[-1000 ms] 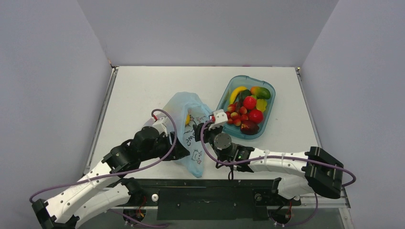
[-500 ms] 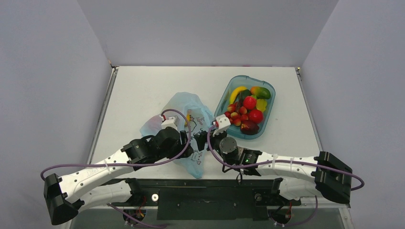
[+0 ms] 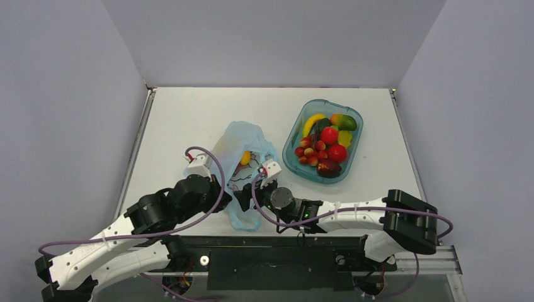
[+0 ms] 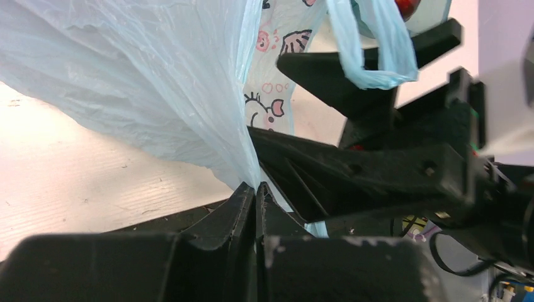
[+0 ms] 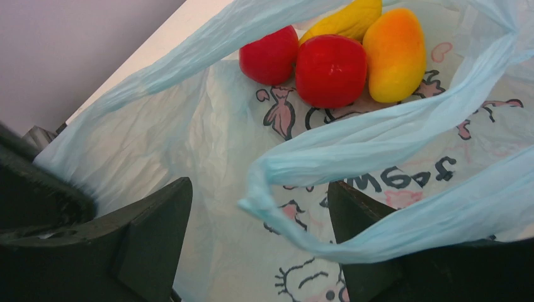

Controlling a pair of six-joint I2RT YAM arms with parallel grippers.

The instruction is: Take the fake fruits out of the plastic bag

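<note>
Left fingers (image 4: 232,212) pinch the plastic bag (image 4: 157,82) holding four fake fruits (image 5: 330,69).

The plastic bag (image 5: 208,126) was pale translucent blue, printed with black-outlined cartoon figures, pink hearts and blotches, and black lettering. Inside it lay two glossy red fruits (image 5: 330,69), one orange-yellow fruit (image 5: 395,53) deepening to orange along one side, and a plain yellow fruit (image 5: 346,22). The tub (image 3: 295,135) was clear teal. The table (image 3: 189,119) was white, the walls (image 3: 63,94) pale lilac-grey, and the arms (image 3: 119,233) white and black with purple cables (image 3: 221,179).
</note>
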